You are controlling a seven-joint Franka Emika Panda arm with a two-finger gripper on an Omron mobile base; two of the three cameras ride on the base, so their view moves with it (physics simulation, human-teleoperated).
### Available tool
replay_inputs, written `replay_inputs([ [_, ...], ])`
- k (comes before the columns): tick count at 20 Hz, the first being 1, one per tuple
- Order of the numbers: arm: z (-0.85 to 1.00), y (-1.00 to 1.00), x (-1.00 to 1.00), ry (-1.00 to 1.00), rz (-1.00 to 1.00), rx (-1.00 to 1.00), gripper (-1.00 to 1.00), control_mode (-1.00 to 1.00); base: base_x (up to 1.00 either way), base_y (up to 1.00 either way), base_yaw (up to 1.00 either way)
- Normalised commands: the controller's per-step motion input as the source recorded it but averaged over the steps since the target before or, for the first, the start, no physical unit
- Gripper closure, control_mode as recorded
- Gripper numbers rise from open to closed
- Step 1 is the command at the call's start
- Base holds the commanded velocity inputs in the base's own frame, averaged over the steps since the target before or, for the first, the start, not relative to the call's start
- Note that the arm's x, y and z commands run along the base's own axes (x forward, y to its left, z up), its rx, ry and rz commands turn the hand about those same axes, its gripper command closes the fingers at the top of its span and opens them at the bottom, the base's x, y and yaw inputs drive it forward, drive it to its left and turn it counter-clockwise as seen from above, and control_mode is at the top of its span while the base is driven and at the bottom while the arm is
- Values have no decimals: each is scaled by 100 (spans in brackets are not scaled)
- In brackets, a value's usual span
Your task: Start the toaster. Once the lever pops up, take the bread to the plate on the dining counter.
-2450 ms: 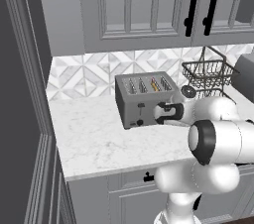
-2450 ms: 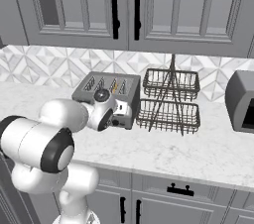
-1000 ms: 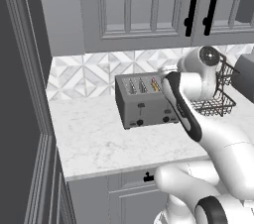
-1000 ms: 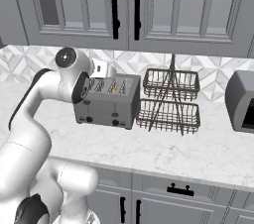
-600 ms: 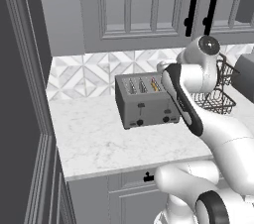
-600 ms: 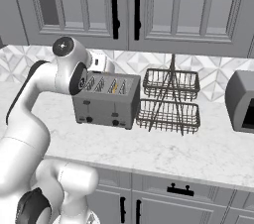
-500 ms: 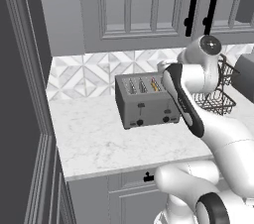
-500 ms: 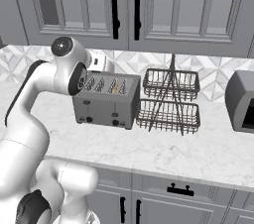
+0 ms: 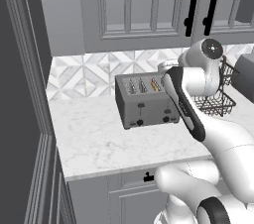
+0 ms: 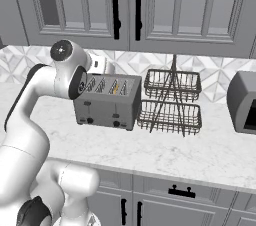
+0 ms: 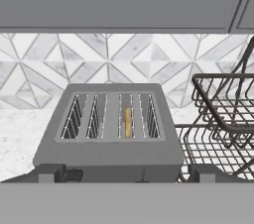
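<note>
A: Why is everything sitting where it is?

B: The counter (image 9: pixel 94 139) is carrying the toaster (image 9: pixel 146 100) against the tiled wall, levers and knobs facing out so they are reachable. The wire basket (image 10: pixel 172 102) is standing just beside it. The arm is reaching over the toaster from the front, so the hand is looking down into the 4 slots.

A: And the bread?

B: The bread (image 11: pixel 128 122) is sitting upright in the 3rd slot from the left in the hand view, mostly sunk in, a golden strip showing.

A: Where's that relative to the claw?

B: The claw (image 11: pixel 126 177) is hanging with fingers spread wide, gripping nothing. The bread is lying ahead of it, roughly centred between the tips, though how high the claw is hovering is hard to judge.
</note>
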Motion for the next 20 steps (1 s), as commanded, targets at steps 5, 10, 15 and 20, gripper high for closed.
replay_inputs([
  [5, 0, 0, 0, 0, 0, 0, -100, -100, 0, 0, 0],
  [10, 0, 0, 0, 0, 0, 0, -100, -100, 0, 0, 0],
  [15, 0, 0, 0, 0, 0, 0, -100, -100, 0, 0, 0],
  [20, 0, 0, 0, 0, 0, 0, -100, -100, 0, 0, 0],
])
